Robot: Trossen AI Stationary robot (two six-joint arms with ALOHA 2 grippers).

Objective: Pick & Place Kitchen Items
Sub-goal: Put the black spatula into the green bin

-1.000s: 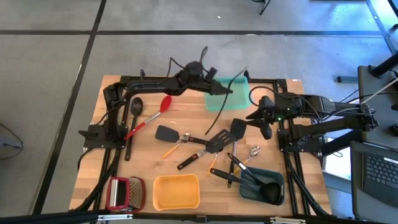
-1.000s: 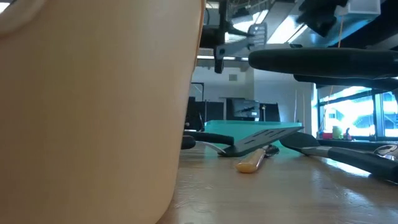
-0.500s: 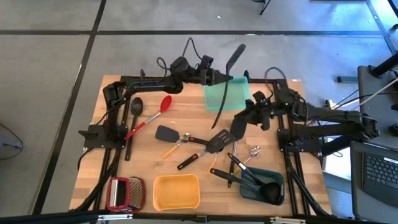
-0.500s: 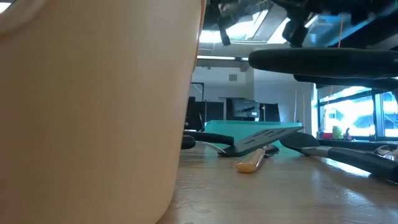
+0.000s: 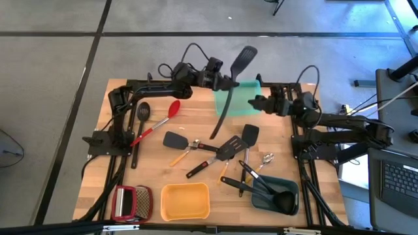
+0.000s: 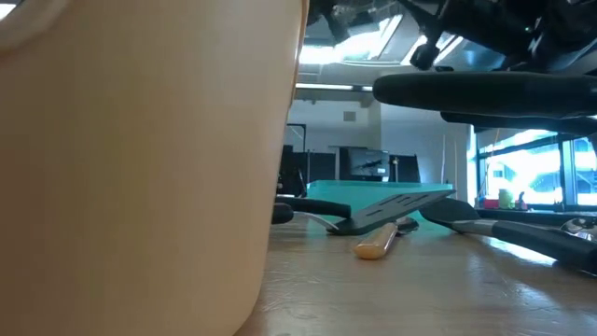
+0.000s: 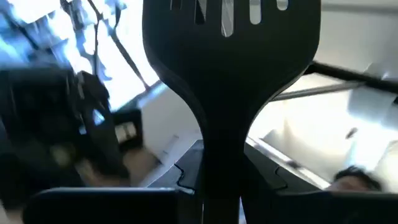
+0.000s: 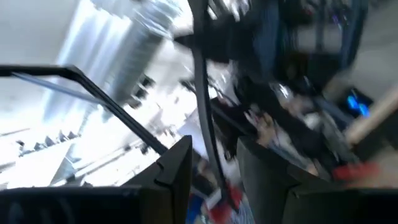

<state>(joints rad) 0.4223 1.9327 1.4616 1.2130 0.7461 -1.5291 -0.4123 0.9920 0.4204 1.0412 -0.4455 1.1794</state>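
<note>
Counter: your wooden counter [image 5: 196,121] sits on grey floor, with a black frame along its edges.
Trays: you have a teal tray [image 5: 245,98] at the far edge, a yellow tray [image 5: 185,200] at the near edge, and a grey-blue tray [image 5: 274,194] near right holding black utensils.
Grater: your red-framed grater [image 5: 130,202] lies left of the yellow tray.
Left hand: your left hand [image 5: 227,83] is up over the teal tray's left side, closed on a black slotted turner [image 5: 228,91]; head up past the far edge, handle slanting down toward the counter.
Right hand: your right hand [image 5: 256,103] hovers above the teal tray; it is about a third open.
Loose items: your red spoon [image 5: 157,124] and a black slotted spoon [image 5: 140,130] lie at left; black spatulas [image 5: 228,147] and small metal spoons [image 5: 264,160] are scattered mid-counter.
</note>
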